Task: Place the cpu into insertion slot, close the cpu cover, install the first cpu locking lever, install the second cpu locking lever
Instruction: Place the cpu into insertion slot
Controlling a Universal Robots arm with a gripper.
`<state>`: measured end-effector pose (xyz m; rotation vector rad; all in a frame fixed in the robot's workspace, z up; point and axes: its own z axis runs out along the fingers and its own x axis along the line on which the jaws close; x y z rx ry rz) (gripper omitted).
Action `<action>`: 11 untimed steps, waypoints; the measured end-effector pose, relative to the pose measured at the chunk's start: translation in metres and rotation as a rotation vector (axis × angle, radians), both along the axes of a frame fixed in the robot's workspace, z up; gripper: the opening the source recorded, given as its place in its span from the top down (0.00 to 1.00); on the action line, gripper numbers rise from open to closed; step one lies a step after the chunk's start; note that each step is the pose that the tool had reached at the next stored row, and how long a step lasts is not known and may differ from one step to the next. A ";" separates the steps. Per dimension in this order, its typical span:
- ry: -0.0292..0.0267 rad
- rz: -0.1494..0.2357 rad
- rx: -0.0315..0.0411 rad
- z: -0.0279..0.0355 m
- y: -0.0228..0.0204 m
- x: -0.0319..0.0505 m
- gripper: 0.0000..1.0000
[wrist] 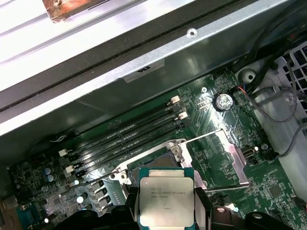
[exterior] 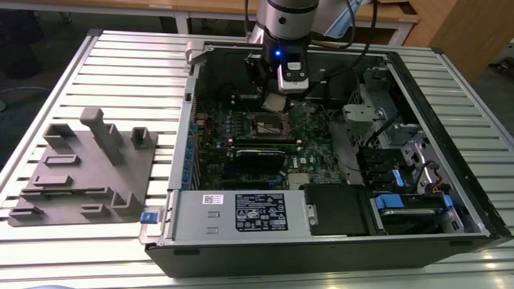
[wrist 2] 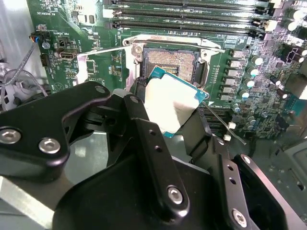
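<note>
The cpu is a small square chip with a silvery top and a teal edge, and my gripper is shut on it, black fingers pressing two opposite sides. It hangs tilted just above the green motherboard, close over the insertion slot, whose dark pin field lies bare. In the first wrist view the cpu covers part of the insertion slot. The cpu cover is swung open to one side of the slot. In the exterior view the gripper holds the cpu just behind the slot.
The open computer case walls in the motherboard. Memory slots run beside the socket, and two thin wire levers stand loose around it. A silvery power supply and drive bays sit nearer the front. A grey fixture lies on the exterior view's left.
</note>
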<state>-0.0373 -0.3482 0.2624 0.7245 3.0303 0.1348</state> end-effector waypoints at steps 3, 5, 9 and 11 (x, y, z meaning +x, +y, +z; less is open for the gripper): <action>0.0000 0.000 0.0000 0.0000 0.0000 0.0000 0.46; 0.0000 -0.001 0.0000 0.0000 0.0000 0.0000 0.46; 0.0000 -0.034 -0.0001 -0.0003 0.0000 0.0000 0.46; 0.0000 -0.069 0.0000 -0.0006 0.0000 0.0000 0.46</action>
